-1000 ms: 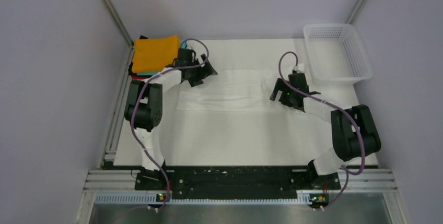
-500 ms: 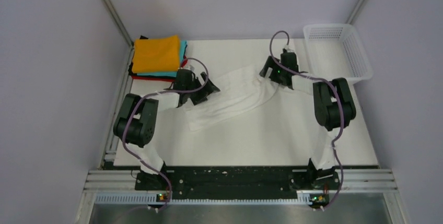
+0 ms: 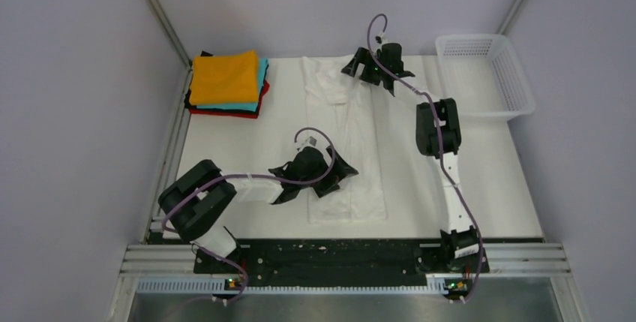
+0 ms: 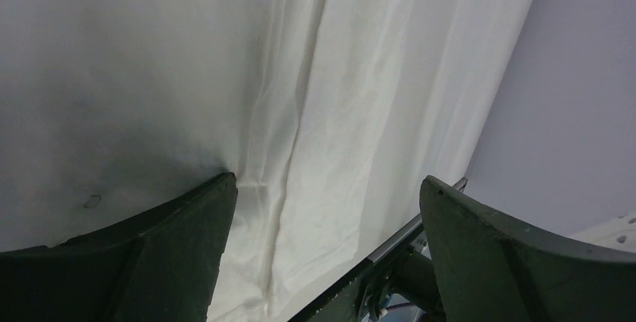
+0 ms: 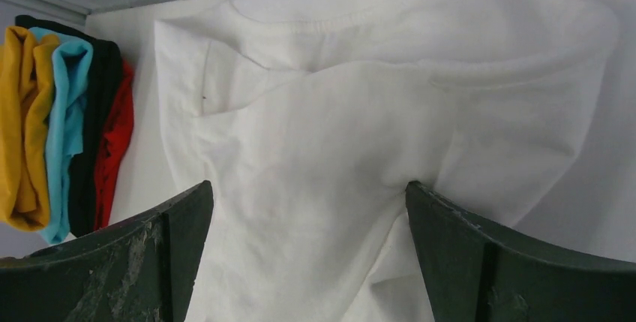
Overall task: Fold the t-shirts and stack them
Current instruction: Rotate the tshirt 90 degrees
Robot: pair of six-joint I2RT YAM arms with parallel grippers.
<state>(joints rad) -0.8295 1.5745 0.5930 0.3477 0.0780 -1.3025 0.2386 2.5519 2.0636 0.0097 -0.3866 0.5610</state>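
Beneath the left end effector (image 4: 326, 183), whose fingers are spread apart, the hem end of the white t-shirt (image 3: 366, 134) is seen lying flat on the desk (image 3: 480, 172). The right end effector (image 5: 308, 187), likewise spread, is held over the collar end. The folded stack (image 3: 225, 82) is found well to its left.

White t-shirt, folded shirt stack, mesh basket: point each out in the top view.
white t-shirt (image 3: 361, 130), top external view, mid-body of the laid-out shirt.
folded t-shirt stack (image 3: 223, 76), top external view, the orange shirt on top.
white mesh basket (image 3: 517, 78), top external view, its right mesh wall.
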